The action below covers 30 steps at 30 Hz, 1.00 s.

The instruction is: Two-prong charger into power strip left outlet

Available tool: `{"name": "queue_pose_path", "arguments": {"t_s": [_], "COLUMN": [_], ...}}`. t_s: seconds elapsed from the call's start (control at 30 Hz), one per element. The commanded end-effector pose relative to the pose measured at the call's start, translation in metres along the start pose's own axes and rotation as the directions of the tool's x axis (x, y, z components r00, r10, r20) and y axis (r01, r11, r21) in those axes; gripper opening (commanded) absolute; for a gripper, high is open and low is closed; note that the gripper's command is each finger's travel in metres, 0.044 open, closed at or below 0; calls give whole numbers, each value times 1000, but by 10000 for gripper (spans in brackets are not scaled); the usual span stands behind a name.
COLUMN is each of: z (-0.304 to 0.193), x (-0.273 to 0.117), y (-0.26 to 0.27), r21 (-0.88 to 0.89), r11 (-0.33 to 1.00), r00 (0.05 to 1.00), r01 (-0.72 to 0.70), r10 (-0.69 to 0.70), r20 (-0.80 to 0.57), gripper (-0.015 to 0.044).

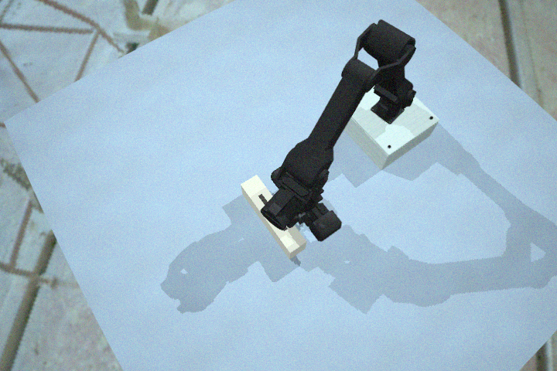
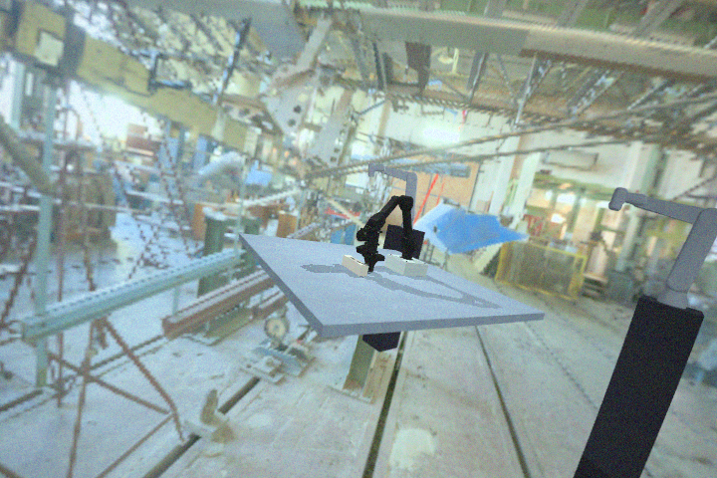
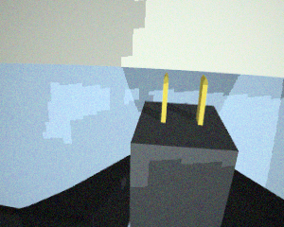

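Lining up: the hand (image 1: pixel 302 220) (image 2: pixel 371 268) (image 3: pixel 175 166) grips the charger (image 3: pixel 180 182), prongs (image 3: pixel 165 101) bare, the strip (image 1: pixel 291 244) (image 2: pixel 355 265) (image 3: pixel 204 38) beyond it; next should be squaring up, then pushing straight.

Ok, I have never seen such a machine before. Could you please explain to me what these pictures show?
The machine is one black robot arm, standing on a pale block on a blue-grey table. The top picture looks down from above; the exterior one looks from the side, farther away. The wrist picture comes from a camera near the gripper. The gripper is closed on a dark charger, whose two yellow prongs are in open view, outside any outlet. The cream bar beside the gripper is probably the power strip.
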<state>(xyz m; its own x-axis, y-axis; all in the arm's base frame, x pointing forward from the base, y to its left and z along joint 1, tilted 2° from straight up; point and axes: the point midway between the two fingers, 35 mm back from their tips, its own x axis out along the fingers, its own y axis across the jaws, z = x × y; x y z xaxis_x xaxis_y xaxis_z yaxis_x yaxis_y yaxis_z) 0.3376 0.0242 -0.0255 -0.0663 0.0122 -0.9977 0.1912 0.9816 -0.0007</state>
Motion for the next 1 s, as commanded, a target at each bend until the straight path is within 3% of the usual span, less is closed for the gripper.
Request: {"name": "queue_pose_path", "arguments": {"t_s": [0.0,0.97], "z": [2,5], "x": [-1,-2], "y": [1,1], "r21": [2,2], "r11": [1000,1000], "r00": [1000,1000], "r01": [-4,-4], "r10": [4,4], "r20": [2,3], "gripper": [0,0]}}
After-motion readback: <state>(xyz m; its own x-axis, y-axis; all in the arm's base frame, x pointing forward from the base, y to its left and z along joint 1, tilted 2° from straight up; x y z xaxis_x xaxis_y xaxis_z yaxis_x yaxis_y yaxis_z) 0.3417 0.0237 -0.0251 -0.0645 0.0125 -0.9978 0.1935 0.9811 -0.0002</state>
